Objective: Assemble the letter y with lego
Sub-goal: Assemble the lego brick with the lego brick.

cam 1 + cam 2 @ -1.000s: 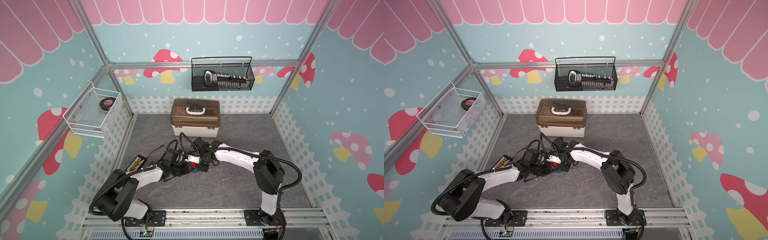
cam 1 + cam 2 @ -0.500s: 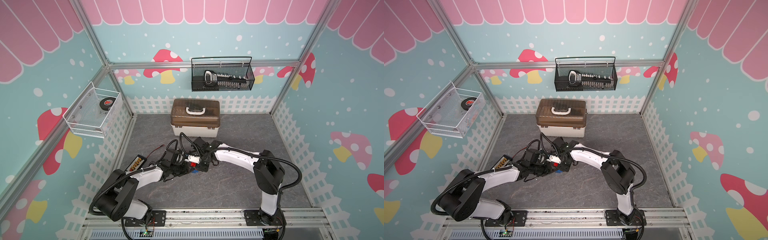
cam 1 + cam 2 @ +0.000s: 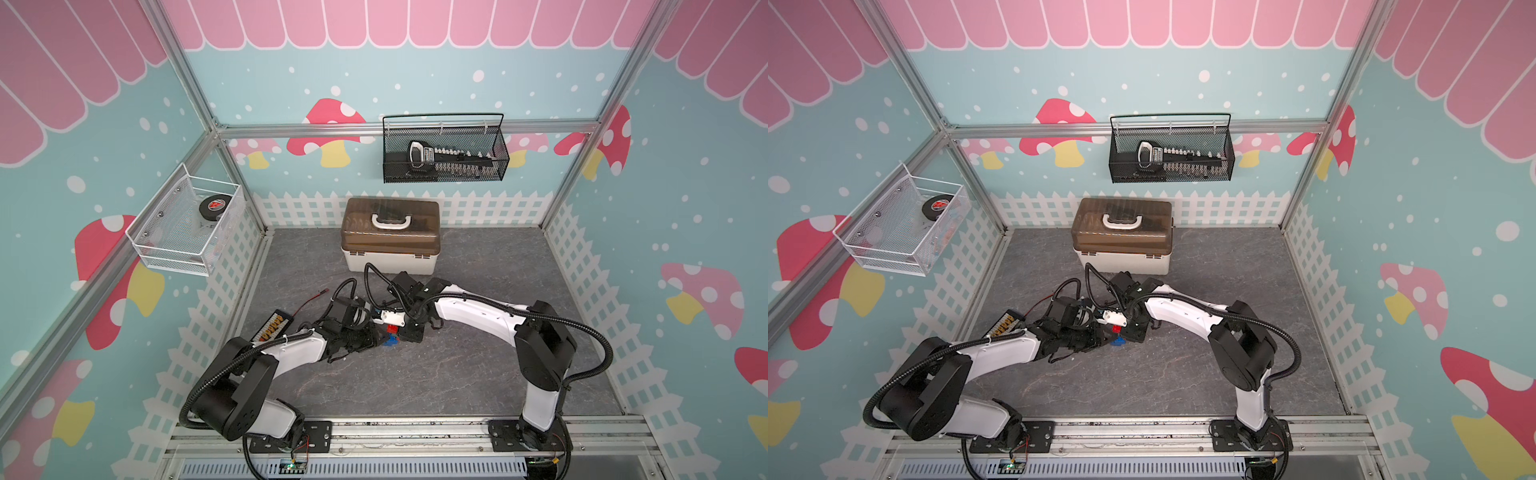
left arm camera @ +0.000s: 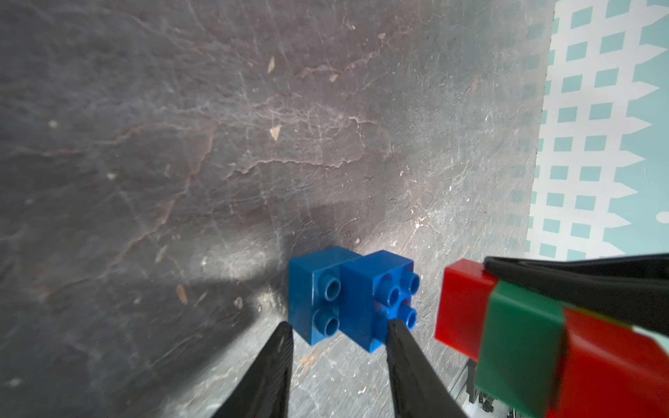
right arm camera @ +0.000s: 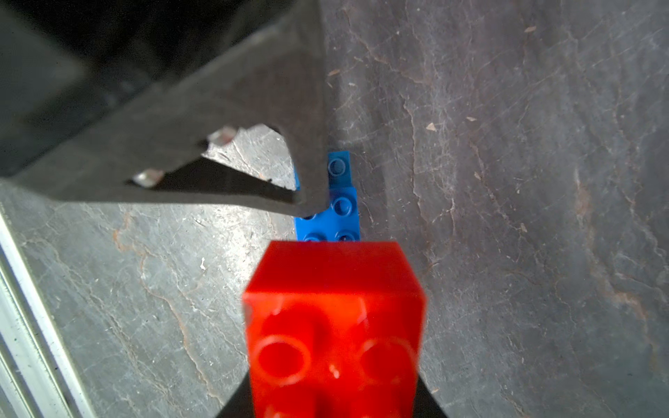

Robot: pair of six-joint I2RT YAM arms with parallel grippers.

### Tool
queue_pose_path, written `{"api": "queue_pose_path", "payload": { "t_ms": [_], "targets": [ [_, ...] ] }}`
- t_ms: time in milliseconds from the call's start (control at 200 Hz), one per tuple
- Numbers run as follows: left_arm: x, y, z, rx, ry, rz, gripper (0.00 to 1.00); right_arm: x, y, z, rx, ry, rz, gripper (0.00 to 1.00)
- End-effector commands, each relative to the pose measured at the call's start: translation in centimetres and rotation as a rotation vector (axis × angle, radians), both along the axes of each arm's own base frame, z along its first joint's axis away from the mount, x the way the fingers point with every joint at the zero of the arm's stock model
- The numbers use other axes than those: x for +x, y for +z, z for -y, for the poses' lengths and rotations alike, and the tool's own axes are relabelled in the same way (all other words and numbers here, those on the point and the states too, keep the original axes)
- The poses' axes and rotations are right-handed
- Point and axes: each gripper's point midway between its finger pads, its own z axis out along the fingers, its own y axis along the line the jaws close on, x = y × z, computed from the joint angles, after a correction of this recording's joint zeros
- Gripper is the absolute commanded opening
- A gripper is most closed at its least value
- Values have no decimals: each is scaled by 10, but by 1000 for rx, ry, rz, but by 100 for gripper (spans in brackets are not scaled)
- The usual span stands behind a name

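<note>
Two arms: left arm point(image 3: 291, 353) base at 7 o'clock, right arm point(image 3: 478, 311) base at 5, meeting near centre; one toolbox point(image 3: 390, 232) at 12; two wall baskets: black wire basket point(image 3: 444, 172) at 12, white mesh basket point(image 3: 174, 249) at 10; one bit case point(image 3: 272, 328) at 9; right gripper point(image 3: 409, 332) clamped on red-green cluster point(image 4: 517, 336), two red and one green brick visible, near blue pair point(image 4: 347, 296), two joined bricks lying near centre; left gripper point(image 4: 339, 325) fingers narrowly apart at blue pair, grip cannot be told; grey stone-look floor point(image 3: 415, 374); teal mushroom walls point(image 3: 685, 208), pink scallops, white fence
</note>
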Motion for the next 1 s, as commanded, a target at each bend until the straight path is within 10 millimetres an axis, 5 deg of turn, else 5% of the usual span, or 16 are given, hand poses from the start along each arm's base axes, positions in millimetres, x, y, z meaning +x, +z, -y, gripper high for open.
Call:
{"api": "queue_pose_path", "payload": {
  "t_ms": [0,996],
  "targets": [
    [-10,-29,-21,127,42,-66,43,-8,3,1,8,65,-18,27],
    [-14,-35,-20,88,54,-59,41,6,-11,-13,3,105,-5,27]
  ]
}}
